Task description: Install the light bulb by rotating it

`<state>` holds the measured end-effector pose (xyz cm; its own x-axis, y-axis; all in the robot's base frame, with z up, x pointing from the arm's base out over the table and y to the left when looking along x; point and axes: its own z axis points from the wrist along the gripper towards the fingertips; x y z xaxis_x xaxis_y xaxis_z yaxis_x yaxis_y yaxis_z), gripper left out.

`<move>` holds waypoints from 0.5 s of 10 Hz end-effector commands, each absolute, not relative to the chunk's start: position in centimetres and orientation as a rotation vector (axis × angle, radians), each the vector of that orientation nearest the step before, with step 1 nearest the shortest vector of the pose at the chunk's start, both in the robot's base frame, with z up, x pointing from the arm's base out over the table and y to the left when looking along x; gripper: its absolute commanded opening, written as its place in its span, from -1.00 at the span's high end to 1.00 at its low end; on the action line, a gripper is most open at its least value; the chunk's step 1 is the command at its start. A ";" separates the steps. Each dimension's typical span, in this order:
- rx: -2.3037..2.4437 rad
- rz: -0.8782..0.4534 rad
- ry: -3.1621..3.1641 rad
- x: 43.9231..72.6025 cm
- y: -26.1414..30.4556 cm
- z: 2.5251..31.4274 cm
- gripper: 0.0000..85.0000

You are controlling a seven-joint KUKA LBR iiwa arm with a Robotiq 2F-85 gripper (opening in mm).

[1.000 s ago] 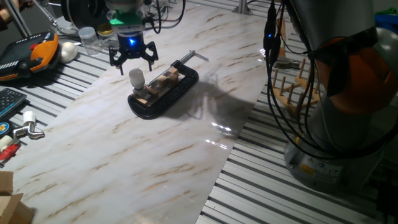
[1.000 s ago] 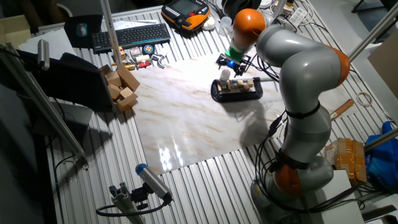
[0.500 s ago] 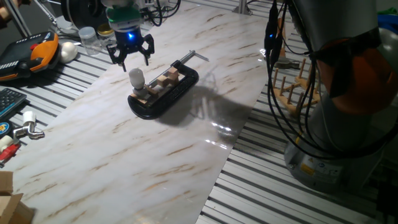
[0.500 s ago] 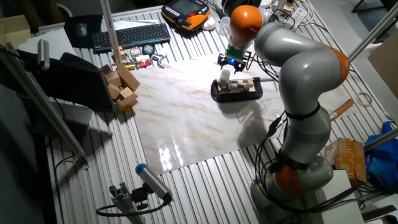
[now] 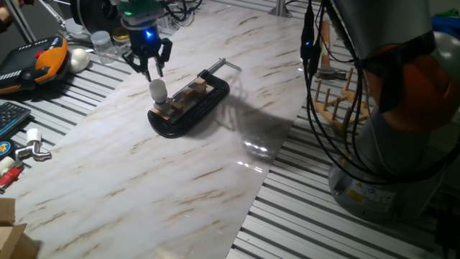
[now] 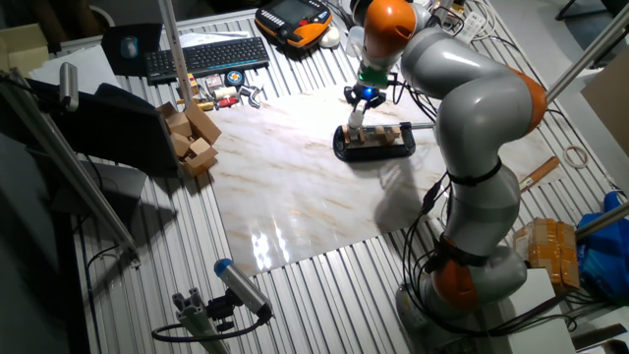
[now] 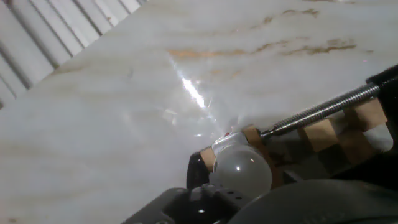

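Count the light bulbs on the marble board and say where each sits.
1. The light bulb stands upright at the near-left end of the black clamp, just below the gripper. None other shows, though the arm may hide some.

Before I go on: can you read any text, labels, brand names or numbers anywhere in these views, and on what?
None can be read.
Keyboard: key legends too small.
Orange-and-black pendant: any markings are blurred.
Round blue item by the keyboard: too small to read.
Light bulb, black clamp and end effector: no print visible.
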<state>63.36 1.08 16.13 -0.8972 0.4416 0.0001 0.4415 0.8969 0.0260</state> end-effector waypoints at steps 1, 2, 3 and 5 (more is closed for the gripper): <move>0.172 0.041 3.136 63.3 1.2 16.2 1.00; 0.199 0.039 3.135 63.3 1.4 16.2 1.00; 0.204 0.043 3.135 63.3 1.6 16.4 1.00; -0.170 0.016 3.071 63.1 1.8 16.7 1.00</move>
